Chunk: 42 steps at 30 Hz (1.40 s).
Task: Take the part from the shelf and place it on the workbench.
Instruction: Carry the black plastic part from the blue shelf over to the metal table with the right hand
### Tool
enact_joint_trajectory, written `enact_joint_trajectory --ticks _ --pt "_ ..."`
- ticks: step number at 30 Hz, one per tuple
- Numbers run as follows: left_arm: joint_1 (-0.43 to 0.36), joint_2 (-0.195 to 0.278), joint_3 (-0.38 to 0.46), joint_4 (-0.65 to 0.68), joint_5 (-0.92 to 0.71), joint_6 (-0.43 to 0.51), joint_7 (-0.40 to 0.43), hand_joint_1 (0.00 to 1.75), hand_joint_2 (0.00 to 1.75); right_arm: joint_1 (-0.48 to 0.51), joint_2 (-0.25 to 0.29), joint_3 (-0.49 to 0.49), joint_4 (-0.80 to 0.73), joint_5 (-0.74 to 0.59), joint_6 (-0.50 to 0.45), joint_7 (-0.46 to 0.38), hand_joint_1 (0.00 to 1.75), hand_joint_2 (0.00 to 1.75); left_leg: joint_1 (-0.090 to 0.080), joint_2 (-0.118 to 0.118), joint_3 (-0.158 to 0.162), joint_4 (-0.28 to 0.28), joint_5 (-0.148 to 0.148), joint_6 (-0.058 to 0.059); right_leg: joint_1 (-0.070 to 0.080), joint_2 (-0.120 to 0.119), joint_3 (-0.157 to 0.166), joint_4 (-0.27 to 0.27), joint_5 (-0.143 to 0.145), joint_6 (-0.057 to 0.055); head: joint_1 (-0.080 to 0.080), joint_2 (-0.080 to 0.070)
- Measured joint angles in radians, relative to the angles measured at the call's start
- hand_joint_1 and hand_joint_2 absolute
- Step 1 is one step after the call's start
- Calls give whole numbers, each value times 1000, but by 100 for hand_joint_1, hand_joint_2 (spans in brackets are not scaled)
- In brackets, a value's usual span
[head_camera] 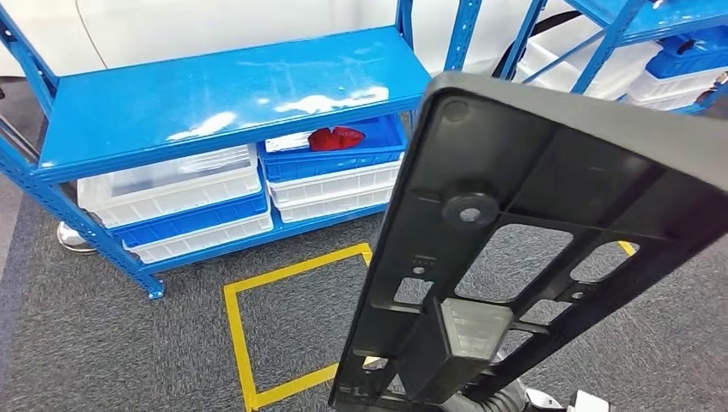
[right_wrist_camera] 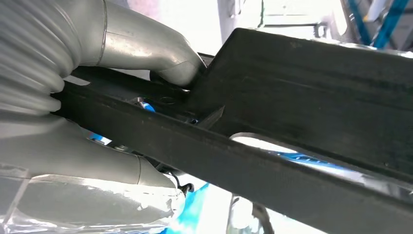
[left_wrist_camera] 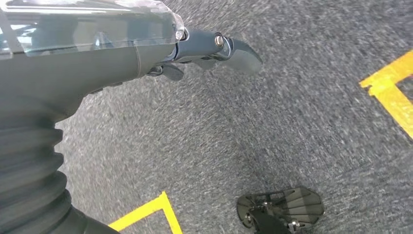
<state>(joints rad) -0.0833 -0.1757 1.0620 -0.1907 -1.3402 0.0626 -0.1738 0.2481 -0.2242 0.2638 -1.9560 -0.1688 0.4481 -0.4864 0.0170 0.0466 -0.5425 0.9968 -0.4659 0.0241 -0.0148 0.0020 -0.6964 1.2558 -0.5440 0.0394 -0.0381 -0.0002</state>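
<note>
Close in front of my head camera, the part (head_camera: 549, 215), a long black plastic frame with cut-out openings, rises tilted from the lower middle toward the upper right. My right hand (right_wrist_camera: 122, 112) has it clamped: in the right wrist view the grey thumb (right_wrist_camera: 156, 53) lies on one face of the frame and the other fingers (right_wrist_camera: 87, 161) wrap the opposite side, with the part (right_wrist_camera: 302, 126) running out from between them.

Behind it stands the blue shelf (head_camera: 232, 86). Its top board shows only glare. On the level below sit white bins (head_camera: 172, 184) and blue bins (head_camera: 339, 159), stacked; something red (head_camera: 336, 137) lies in the upper blue bin near that level's right end. A second blue rack (head_camera: 635, 34) with more bins is at the upper right.

On the grey carpet (head_camera: 103, 326) a yellow taped square (head_camera: 245, 343) sits before the shelf.

My left hand (left_wrist_camera: 195, 51) hangs over the carpet (left_wrist_camera: 272, 126) holding nothing; fingers mostly hidden, so spread or curled I cannot tell.
</note>
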Motion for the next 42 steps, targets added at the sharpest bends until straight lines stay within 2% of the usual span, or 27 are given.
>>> enact_joint_trajectory --ticks 2,3,4,5,6,8,10,12,13,14,15,16,18,20,22,24,26,28,29,30,31,33,35,37,38,40,42 --pt "-2 0 -3 0 -3 0 0 0 175 11 1 -4 -10 7 -2 -2 150 175 -2 15 4 1 -3 -5 3 -32 79 -147 61 -8 0 0" --pt "-3 -1 -4 0 -4 0 0 0 175 15 2 -5 -16 9 -2 -3 150 175 -4 21 6 1 -6 -10 7 -48 111 -207 79 -15 0 0" --pt "-4 -1 -5 0 -4 0 0 0 175 18 4 -6 -22 10 -3 -4 150 175 -6 28 8 2 -8 -15 11 -59 127 -240 86 -22 0 0" --pt "-4 -1 -5 0 -4 1 0 0 175 21 5 -7 -27 10 -3 -5 150 175 -7 34 11 2 -10 -21 15 -62 130 -251 84 -29 0 0" --pt "-5 -1 -5 0 -4 1 0 0 175 24 7 -8 -30 10 -3 -5 150 175 -7 42 13 1 -11 -27 17 -51 128 -251 85 -34 0 0" --pt "-6 -2 -5 0 -4 1 0 0 175 30 9 -10 -37 10 -3 -6 150 175 -5 32 13 13 -25 -38 12 -34 130 -257 90 -47 0 0" --pt "-6 -2 -5 0 -4 2 0 0 175 33 13 -11 -42 10 -3 -6 150 175 -3 -9 -19 94 -78 -44 6 -17 133 -262 95 -58 0 0" --pt "-3 -2 -5 0 -4 2 0 0 175 34 17 -12 -43 10 -2 -6 150 175 -2 -35 -80 231 -143 -47 7 2 133 -261 95 -63 0 0" --pt "-1 -2 -5 0 -3 2 1 0 175 34 18 -12 -43 10 -1 -6 150 175 -2 -38 -104 280 -156 -48 8 13 133 -260 94 -64 0 0" --pt "0 -2 -5 0 -2 3 2 0 175 34 19 -12 -43 10 1 -6 150 175 -2 -39 -112 293 -148 -48 9 25 134 -259 93 -64 0 0" --pt "0 -2 -5 0 -1 3 3 0 175 34 20 -12 -43 9 4 -6 150 175 -2 -40 -102 265 -121 -47 9 38 135 -256 92 -63 0 0" --pt "0 -2 -5 0 1 4 4 0 175 34 21 -12 -43 8 7 -7 150 175 -2 -46 -77 203 -79 -45 9 50 136 -254 91 -61 0 0" --pt "0 -1 -5 0 5 6 6 0 175 32 24 -13 -43 3 14 -11 150 175 0 -79 -22 74 -23 -39 10 71 133 -245 86 -54 0 0" --pt "-1 0 -5 0 7 8 6 0 175 31 26 -15 -42 -3 24 -18 150 175 0 -99 -2 24 -16 -33 11 88 124 -238 86 -43 0 0" --pt "-2 0 -4 0 7 10 6 0 175 31 28 -19 -42 -8 36 -22 150 175 0 -86 -2 19 -13 -23 8 100 118 -238 89 -30 0 0" --pt "-4 0 -4 0 6 14 6 0 175 30 31 -24 -42 -10 43 -22 150 175 2 -69 1 11 -8 -9 8 74 105 -212 70 -20 0 0" --pt "-4 0 -4 0 5 17 6 0 175 27 37 -28 -43 -9 46 -20 150 175 2 -50 3 6 -6 -1 8 28 56 -110 15 -13 0 0" --pt "-2 1 -4 0 5 18 6 0 175 26 42 -31 -42 -10 49 -19 150 175 -1 -28 2 7 -8 2 4 10 -7 16 -34 -6 0 0" --pt "-1 2 -4 0 5 20 6 0 175 26 43 -33 -41 -13 52 -20 150 175 -1 -18 2 7 -9 2 2 7 -21 43 -35 -5 0 0" --pt "-2 2 -4 0 5 23 6 0 175 26 44 -35 -39 -17 56 -21 150 175 -2 -8 3 8 -10 1 1 4 -15 29 -17 -5 0 0" --pt "-2 2 -4 0 6 25 6 0 175 25 43 -37 -36 -23 60 -24 150 175 -2 0 5 8 -12 0 1 -2 13 -25 15 -7 0 0" --pt "-4 3 -4 0 6 28 12 0 175 23 44 -41 -30 -34 64 -32 150 175 -5 16 10 8 -16 -6 6 -33 88 -172 71 -18 0 0" --pt "-3 6 -4 0 3 27 29 0 175 23 47 -45 -26 -38 61 -39 150 175 -8 29 14 7 -20 -16 15 -52 122 -242 87 -32 0 0" --pt "-3 11 -5 0 -2 24 47 0 175 28 50 -48 -24 -36 54 -44 150 175 -8 43 19 4 -21 -27 19 -38 120 -245 87 -42 0 0" --pt "-4 15 -5 0 -4 22 53 0 175 31 52 -50 -23 -34 51 -47 150 175 -7 41 21 6 -26 -33 17 -30 122 -251 90 -47 0 0" --pt "-4 24 -5 0 -5 21 57 0 175 33 56 -54 -21 -33 49 -53 150 175 -6 10 5 54 -61 -40 10 -14 129 -264 98 -58 0 0" --pt "-2 31 -5 0 -3 21 51 0 175 29 61 -57 -16 -34 53 -58 150 175 -4 -29 -51 179 -126 -44 7 3 132 -268 100 -65 0 0"
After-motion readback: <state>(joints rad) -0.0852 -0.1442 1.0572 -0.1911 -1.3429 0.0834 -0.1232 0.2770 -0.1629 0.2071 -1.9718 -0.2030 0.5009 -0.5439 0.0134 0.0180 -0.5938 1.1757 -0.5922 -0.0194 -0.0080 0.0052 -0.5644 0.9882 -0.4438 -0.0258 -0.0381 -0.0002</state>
